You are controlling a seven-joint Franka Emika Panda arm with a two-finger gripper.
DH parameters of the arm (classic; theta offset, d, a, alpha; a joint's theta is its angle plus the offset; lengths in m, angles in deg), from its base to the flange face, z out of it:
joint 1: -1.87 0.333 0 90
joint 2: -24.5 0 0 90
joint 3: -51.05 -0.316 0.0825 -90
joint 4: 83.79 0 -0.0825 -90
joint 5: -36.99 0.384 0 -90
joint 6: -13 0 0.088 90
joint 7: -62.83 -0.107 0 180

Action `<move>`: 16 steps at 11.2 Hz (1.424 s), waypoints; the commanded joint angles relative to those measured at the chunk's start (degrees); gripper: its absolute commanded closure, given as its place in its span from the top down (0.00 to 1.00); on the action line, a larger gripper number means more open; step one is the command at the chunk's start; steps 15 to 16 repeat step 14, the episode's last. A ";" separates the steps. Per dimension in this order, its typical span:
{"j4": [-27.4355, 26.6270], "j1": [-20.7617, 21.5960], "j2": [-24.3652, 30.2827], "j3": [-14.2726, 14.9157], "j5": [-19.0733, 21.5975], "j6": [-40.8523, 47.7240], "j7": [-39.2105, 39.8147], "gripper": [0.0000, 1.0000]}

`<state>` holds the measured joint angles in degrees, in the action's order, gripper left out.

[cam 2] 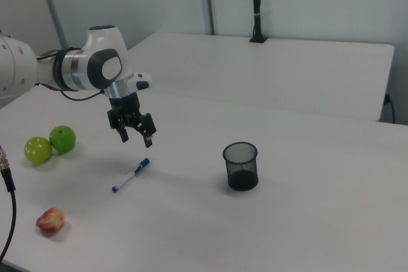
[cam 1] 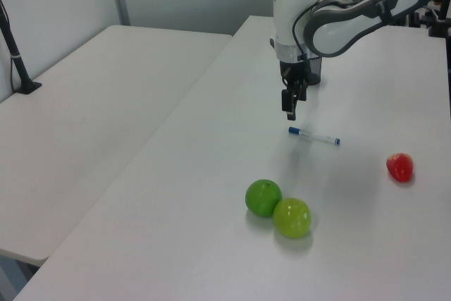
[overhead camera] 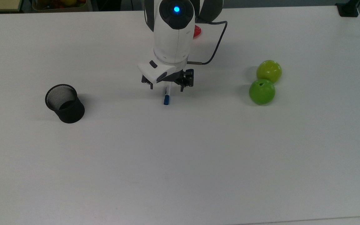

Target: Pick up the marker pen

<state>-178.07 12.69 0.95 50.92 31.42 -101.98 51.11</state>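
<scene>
On the white table [overhead camera: 198,162], marker pen [cam 2: 131,175] lying flat and free, gripper [cam 2: 134,133] hanging just above it with fingers spread and empty, black mesh cup [cam 2: 241,165] at the pen's three o'clock in the right view, two green apples [overhead camera: 263,82] touching, red fruit [cam 1: 399,167] apart.

My tool [cam 1: 290,112] hangs above the white counter [cam 1: 211,174], clear of the marker pen [cam 1: 314,136], which lies flat just below it. Nearer the camera two green apples [cam 1: 277,207] sit touching. A red fruit [cam 1: 399,167] rests off at the left view's right, well apart.
</scene>
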 commanded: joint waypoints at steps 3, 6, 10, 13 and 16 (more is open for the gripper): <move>-0.47 -1.85 11.13 0.40 -0.76 8.16 6.60 1.00; -0.55 -4.40 18.61 0.39 -0.41 15.99 11.44 1.00; -0.73 -5.45 24.25 0.83 -0.14 23.30 11.90 1.00; -0.47 -6.16 24.70 0.83 0.03 23.48 11.55 1.00; -0.47 -6.07 24.70 0.83 0.03 23.57 11.28 1.00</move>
